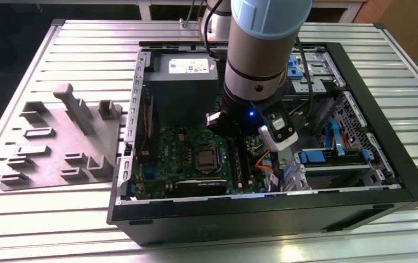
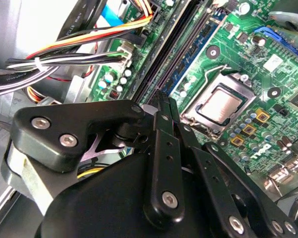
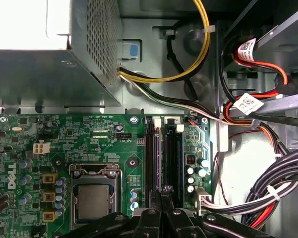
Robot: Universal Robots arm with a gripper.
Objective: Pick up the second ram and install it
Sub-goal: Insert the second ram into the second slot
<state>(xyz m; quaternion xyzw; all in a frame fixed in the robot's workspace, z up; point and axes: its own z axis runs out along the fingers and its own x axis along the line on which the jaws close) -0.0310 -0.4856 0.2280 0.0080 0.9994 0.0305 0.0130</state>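
White lettering (image 3: 12, 174) marks the motherboard (image 3: 64, 131) beside the processor (image 3: 94, 201). Printed tags (image 3: 248, 103) hang on cables farther off. A printed sticker (image 1: 188, 66) tops the power supply (image 1: 183, 90).

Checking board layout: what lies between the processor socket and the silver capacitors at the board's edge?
Two long black memory slots, side by side, in the first wrist view.

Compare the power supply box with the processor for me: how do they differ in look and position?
The power supply box is a large plain grey metal housing with a perforated side; the processor is a small square silver plate in a metal frame. The power supply box sits beside the green motherboard with cables leaving it; the processor sits on that board, near the claw. Both show bare metal.
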